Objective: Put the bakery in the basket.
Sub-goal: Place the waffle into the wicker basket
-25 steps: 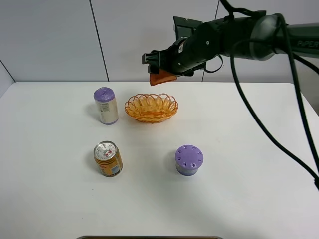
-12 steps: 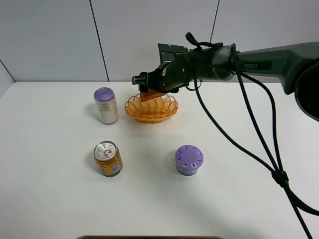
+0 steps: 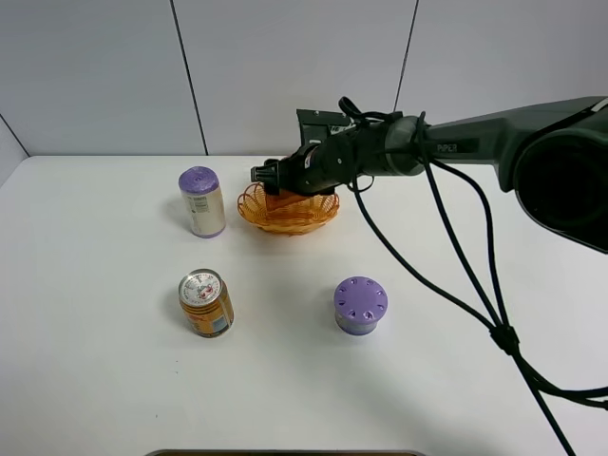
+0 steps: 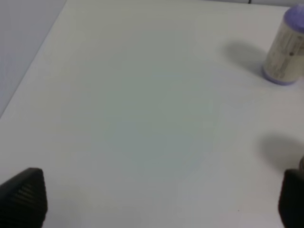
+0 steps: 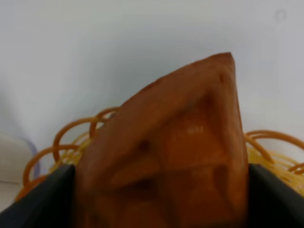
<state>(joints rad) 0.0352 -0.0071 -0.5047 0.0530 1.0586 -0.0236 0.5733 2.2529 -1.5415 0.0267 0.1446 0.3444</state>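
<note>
**Bakery and basket.** The bakery (image 5: 175, 156), an orange-brown wedge with shallow recesses in its face, is gripped by the right tool (image 5: 161, 202). The dark fingers (image 5: 38, 199) bear on its two lower flanks, so the tool is closed narrow on the slice. The pointed end of the slice projects past the fingertips.

The wedge hangs low over the basket (image 3: 306, 222), inside the outline of the looped rim as the high camera sees it. The right wrist view shows yellow rim loops on both sides of the slice. Whether the slice touches the basket's floor cannot be told.

The basket, an oval of orange-yellow weave, stands on the white tabletop (image 3: 456, 380) near its far edge. The right arm (image 3: 456, 142) reaches to it from the right of the high view and crosses the middle, with black cables (image 3: 502, 334) trailing below it.

**Other things.** An upright can with a purple cap (image 3: 201, 201) stands to the left of the basket, near it but apart. Nearer the camera are a gold can with a pull-tab top (image 3: 206, 302) and a short purple jar with a dimpled lid (image 3: 360, 305). These two are well apart from each other and from the basket.

**Left tool.** The left tool (image 4: 156, 204) is seen only by its own wrist camera. Its two dark fingertips are set wide apart over bare tabletop, with the purple-capped can beyond them.
</note>
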